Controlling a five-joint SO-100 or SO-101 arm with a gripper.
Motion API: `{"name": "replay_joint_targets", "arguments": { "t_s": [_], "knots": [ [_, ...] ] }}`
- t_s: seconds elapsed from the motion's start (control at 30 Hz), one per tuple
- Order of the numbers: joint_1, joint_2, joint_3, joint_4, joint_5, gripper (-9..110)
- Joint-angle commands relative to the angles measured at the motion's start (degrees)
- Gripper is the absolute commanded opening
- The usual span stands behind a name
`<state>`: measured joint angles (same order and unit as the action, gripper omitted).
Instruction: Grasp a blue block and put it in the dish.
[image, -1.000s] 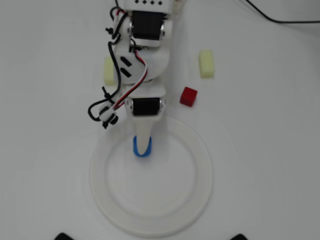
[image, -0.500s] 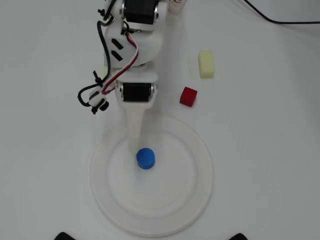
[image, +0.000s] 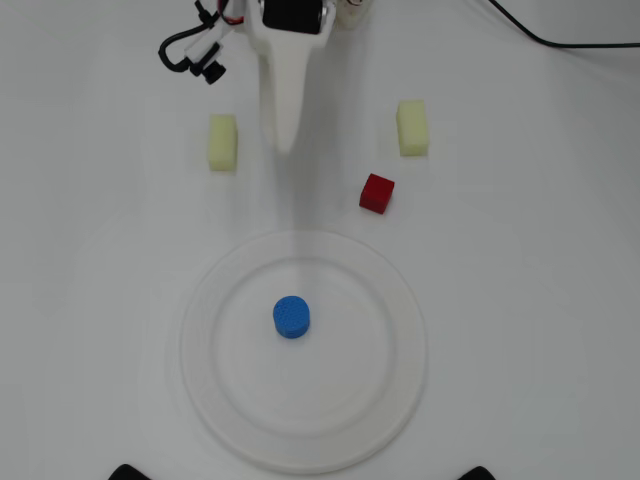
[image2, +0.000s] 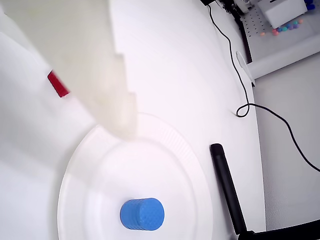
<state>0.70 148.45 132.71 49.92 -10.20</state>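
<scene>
The blue block (image: 291, 317) stands upright near the middle of the dish (image: 400, 300). My end effector (image: 285, 140) hangs empty; I cannot tell its opening. Swinging low could clip the red cube (image: 377, 192).

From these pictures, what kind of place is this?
Probably a hobby or lab robot bench, not a kitchen: a plain white table with foam blocks such as the blue block on a dish, plus loose cables and a pegboard beside it.
</scene>
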Motion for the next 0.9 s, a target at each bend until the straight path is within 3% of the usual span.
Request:
{"name": "replay_joint_targets", "arguments": {
  "t_s": [0.0, 0.17, 0.87],
  "knots": [
    [-0.2, 11.3, 3.6, 5.5, 0.9, 39],
    [-1.3, 25.8, 11.3, 11.7, 1.1, 39],
    [-3.0, 47.5, 33.8, 28.0, 4.2, 44]
  ]
}}
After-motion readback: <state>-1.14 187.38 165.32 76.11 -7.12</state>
